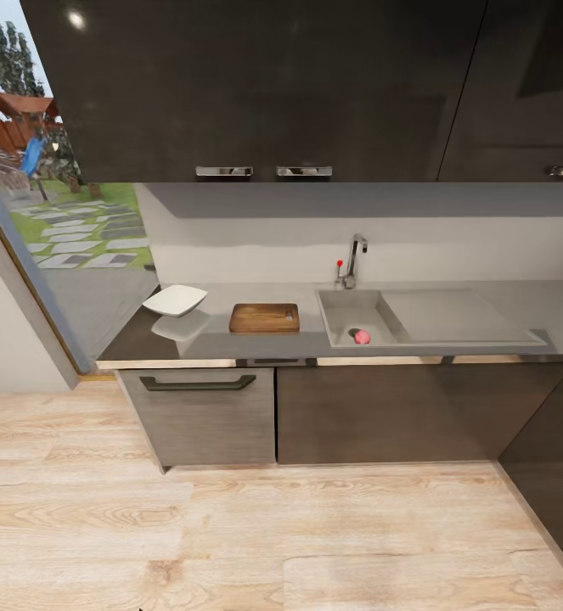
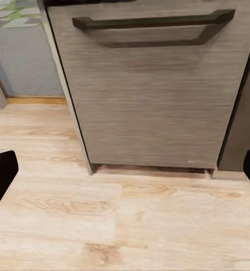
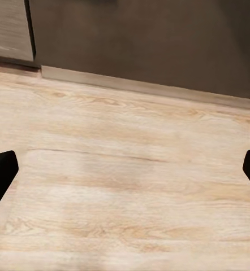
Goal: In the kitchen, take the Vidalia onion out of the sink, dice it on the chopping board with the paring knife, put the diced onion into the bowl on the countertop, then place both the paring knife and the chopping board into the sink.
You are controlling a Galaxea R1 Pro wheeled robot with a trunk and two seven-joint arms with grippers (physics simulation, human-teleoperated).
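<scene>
1. The head view takes in the counter [image 1: 451, 293] with the sink [image 1: 346, 339] set into it. A pink onion [image 1: 363, 337] lies in the basin beside the drain, and the tap [image 1: 355, 255] stands behind the basin.
2. Just beside the sink, away from its drainboard, lies the chopping board [image 1: 264, 317]; the white bowl [image 1: 175, 299] sits beyond it near the counter's end. I cannot make out the knife.
3. The left wrist view shows a grey drawer front [image 2: 153, 96] with a dark handle [image 2: 153, 23] over the wood floor [image 2: 125, 226].
4. The left gripper [image 2: 125, 172] is spread wide, holding nothing.
5. The right gripper [image 3: 125, 172] is likewise wide apart and empty, above the floor by a dark cabinet [image 3: 147, 39].
</scene>
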